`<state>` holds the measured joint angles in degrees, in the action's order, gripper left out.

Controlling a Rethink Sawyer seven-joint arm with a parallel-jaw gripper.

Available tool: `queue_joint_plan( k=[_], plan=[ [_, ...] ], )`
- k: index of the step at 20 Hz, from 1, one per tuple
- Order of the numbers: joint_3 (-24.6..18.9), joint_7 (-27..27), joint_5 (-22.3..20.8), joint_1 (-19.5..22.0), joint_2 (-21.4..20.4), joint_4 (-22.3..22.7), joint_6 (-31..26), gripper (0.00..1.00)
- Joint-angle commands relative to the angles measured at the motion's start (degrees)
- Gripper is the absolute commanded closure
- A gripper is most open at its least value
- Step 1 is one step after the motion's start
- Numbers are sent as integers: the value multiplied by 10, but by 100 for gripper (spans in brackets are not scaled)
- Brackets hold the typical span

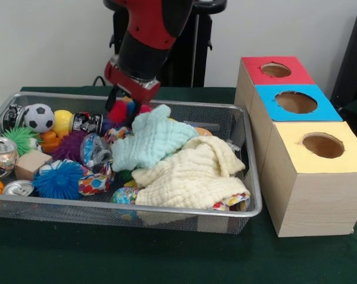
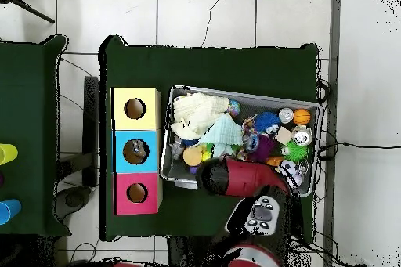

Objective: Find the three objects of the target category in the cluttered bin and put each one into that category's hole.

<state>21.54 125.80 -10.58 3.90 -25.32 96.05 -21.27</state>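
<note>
- The wire-mesh bin [image 1: 249,204], silver with a rounded rim, sat on the green-clothed bench [image 1: 166,260] beside three wooden boxes with round holes
- The red arm's tool [image 1: 122,106] dipped into the bin's far side among fuzzy toys; its opening could not be told
- A crinkled clear plastic bottle [image 1: 94,151] lay mid-bin, just beside a spiky blue ball [image 1: 57,179]
- Waffle-textured mint cloth [image 1: 152,142] overlapped a cream cloth [image 1: 190,174]

Glossy red arm [image 1: 148,29], black joints, red wrist
</note>
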Motion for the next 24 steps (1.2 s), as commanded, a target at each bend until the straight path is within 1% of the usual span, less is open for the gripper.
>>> queue_joint_plan(
  k=[1,3,4,5,6,7,8,9,10,11,12,13,14,16,19,20,21,22,24],
  plan=[
    [-2,-12,-29,-17,-11,-35,-101,0],
    [-19,-15,-30,-5,-18,-31,-86,0],
    [-38,-13,-26,9,-19,-27,-60,0],
    [-47,-12,-25,16,-19,-26,-47,0],
    [-72,-7,-16,35,-18,-17,-14,0],
    [-74,-6,-17,37,-16,-19,-7,0],
    [-86,-7,-16,47,-15,-18,10,0],
    [-89,-4,-16,47,-14,-19,12,0],
    [-94,4,-13,50,-13,-17,27,0],
    [-89,11,-14,46,-11,-19,32,0],
    [-82,21,-16,39,-8,-25,45,0],
    [-77,25,-16,34,-8,-27,45,0],
    [-59,39,-17,20,-2,-37,56,0],
    [-41,56,-14,7,5,-40,82,0],
    [-52,66,0,16,1,-25,114,0],
    [-63,70,4,24,-5,-14,132,0],
    [-68,70,8,27,-8,-10,137,0],
    [-84,69,12,38,-15,-1,142,0],
    [-97,72,19,44,-20,7,148,0]
  ],
)
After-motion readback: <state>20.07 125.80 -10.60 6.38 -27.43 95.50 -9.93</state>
